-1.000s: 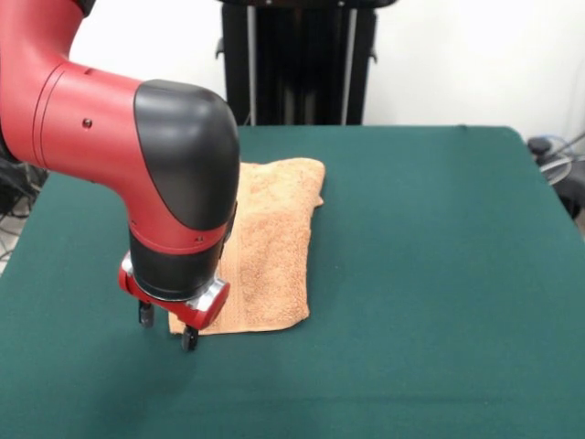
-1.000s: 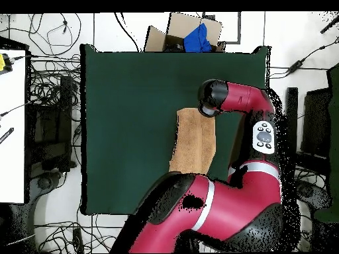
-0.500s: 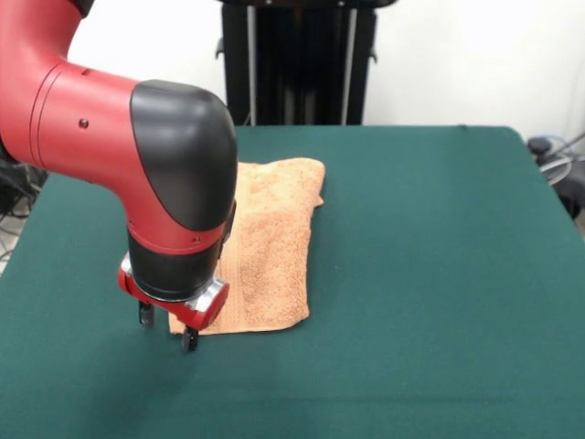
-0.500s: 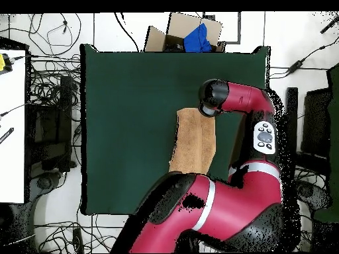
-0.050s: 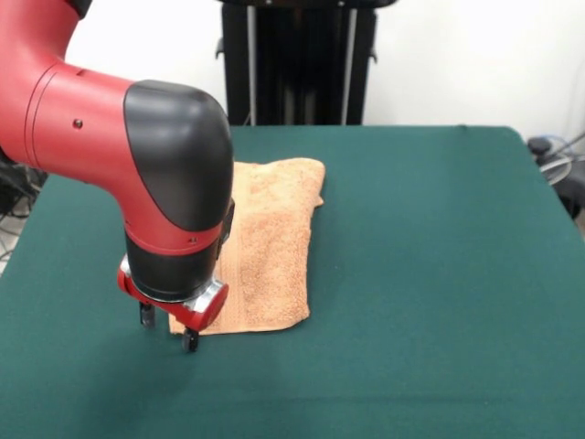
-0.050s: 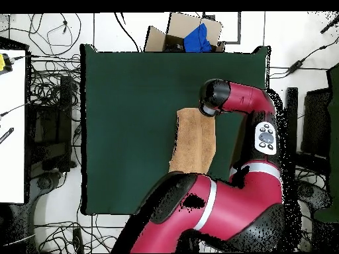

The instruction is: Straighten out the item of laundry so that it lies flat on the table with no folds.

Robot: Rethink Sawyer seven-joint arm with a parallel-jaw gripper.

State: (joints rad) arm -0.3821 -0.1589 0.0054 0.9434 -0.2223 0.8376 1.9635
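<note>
You are looking at the orange-tan terry towel (image 5: 270, 247) lying on the dark green table (image 5: 439, 274), a bit left of centre in the front view. It is lying as a long narrow strip, apparently doubled over lengthwise, w/ a small wrinkle at its far right corner. In the overhead view the towel (image 6: 194, 140) is sitting roughly at the table's (image 6: 132, 119) middle, well away from the right edge.

The gripper (image 5: 165, 327) is hanging at the towel's near left corner, w/ the red and black arm (image 5: 137, 165) covering the towel's left side. You are seeing two dark fingertips (image 5: 190, 340) standing apart, so the jaws are spread, pinching nothing. The tips are looking very close to the felt; touching or not, I cannot tell.

Beyond the table's top edge in the overhead view, a cardboard box (image 6: 179, 30) w/ sth blue in it is standing on the floor among cables (image 6: 46, 86).
</note>
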